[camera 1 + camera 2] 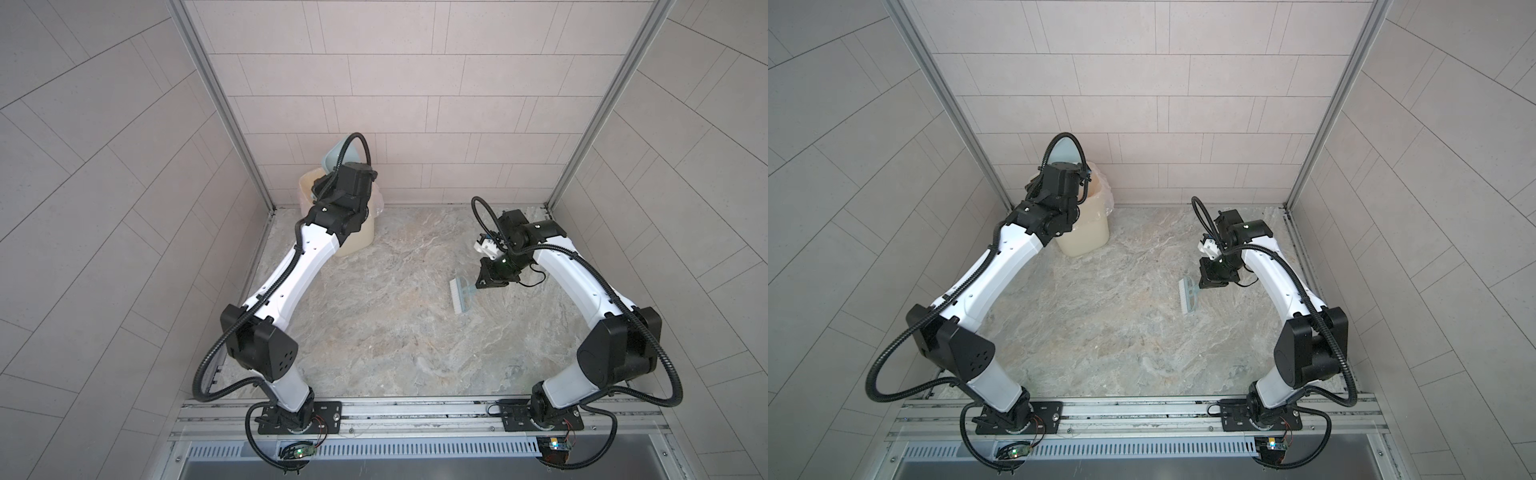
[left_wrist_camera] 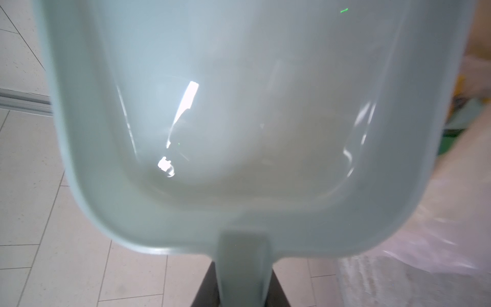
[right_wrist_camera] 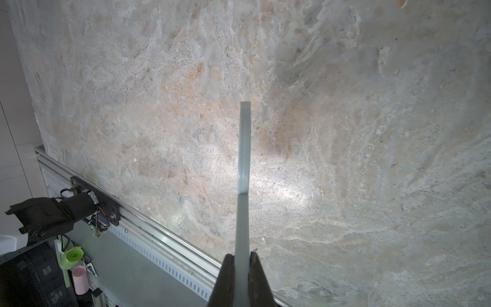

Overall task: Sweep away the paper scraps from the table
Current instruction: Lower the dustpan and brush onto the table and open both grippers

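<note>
Your left end effector (image 2: 243, 281) is clamped on the handle of the pale blue dustpan (image 2: 239, 119), with dark fingers (image 2: 208, 289) pressed to either side of the stem. The pan is held raised above the beige bin (image 1: 357, 243), which stands in the far left corner of the desk (image 1: 395, 332) against the back wall (image 1: 415, 104). Your right end effector (image 3: 242, 268) is closed tight on the flat handle of the brush (image 3: 244, 159), its jaws touching both faces. In both top views the brush head sits over the right middle of the desk, white bristles turned toward the centre; you cannot tell whether they touch the stone. A broad stretch of desk lies open between the two arms, from the front rail (image 3: 159, 231) to the back wall. The left wrist is crowded in close to the bin and the corner post, and the right elbow hangs near the right edge. Only the left wrist view shows the paper scraps (image 2: 457, 90): blurred yellow and green patches past the pan's rim, down in the bin's clear liner (image 2: 425, 252). The top views hide the bin's inside behind the left wrist. The pan's hollow is bare glossy plastic with glare. The right wrist view has the brush edge-on, bristles unseen.
</note>
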